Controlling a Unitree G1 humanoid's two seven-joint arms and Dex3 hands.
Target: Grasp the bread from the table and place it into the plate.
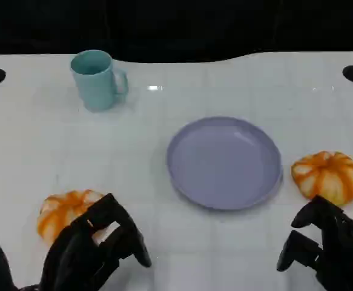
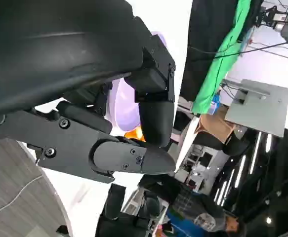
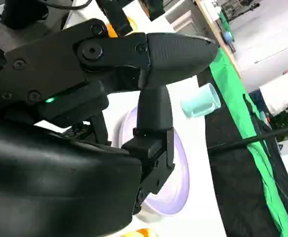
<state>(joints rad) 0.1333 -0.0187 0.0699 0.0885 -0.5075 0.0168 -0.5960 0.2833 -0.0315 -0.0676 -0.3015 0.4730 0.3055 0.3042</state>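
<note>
- In the head view, 2 orange-and-white bread rolls lie on the white table [image 1: 164, 254], 1 at each side of the lavender plate [image 1: 224, 162].
- The left bread [image 1: 64, 211] sits at the lower left of the frame, just above and partly behind the fingers of the left hand [image 1: 94, 248]. The fingertips do not touch it.
- The left hand holds nothing; its fingers are parted and loosely curved, the fingertips bent down and to the right.
- The right bread [image 1: 326, 176] lies at the right edge of the frame, just beside the plate's right rim and apart from it.
- The right hand [image 1: 324, 245] is at the lower right, directly below that bread; its upper fingertips come very near the roll's lower edge. Its fingers are nearly closed and bent, with nothing between them.
- The plate sits at the centre-right of the frame, bare.
- A teal mug [image 1: 96, 79] stands upright at the upper left, handle to the right, well apart from the plate.
- In the left wrist view, a sliver of orange bread [image 2: 135, 133] shows past the fingers [image 2: 134, 155], next to the plate.
- No brand, label or writing can be read on any item.
</note>
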